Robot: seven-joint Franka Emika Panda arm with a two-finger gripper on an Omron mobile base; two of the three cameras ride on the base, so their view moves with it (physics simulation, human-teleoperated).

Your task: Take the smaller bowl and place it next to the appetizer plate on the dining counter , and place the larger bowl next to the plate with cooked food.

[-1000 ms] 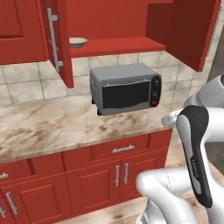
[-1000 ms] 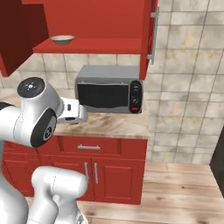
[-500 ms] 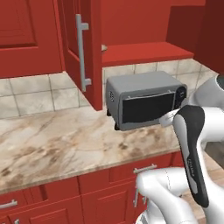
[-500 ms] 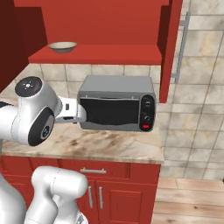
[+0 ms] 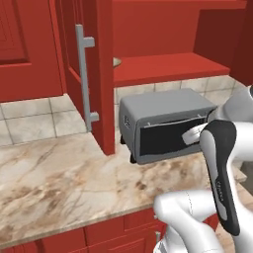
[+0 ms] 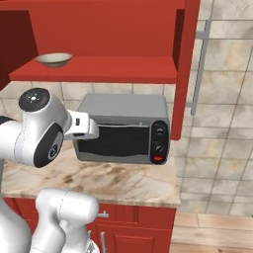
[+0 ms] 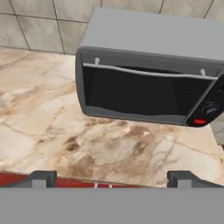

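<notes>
The smaller bowl, shallow and beige, sits upright on the red cupboard shelf.

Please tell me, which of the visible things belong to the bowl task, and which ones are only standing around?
Belong to the job:
- smaller bowl, on the open cupboard shelf
- gripper, fingers open, holding nothing

Only standing around:
- toaster oven on the marble counter
- open cupboard door
- tiled wall

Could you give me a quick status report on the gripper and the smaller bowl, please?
Gripper open, empty, facing the toaster oven. Smaller bowl on the open cabinet's shelf, untouched. Shelf above the oven; cabinet door open.
</notes>
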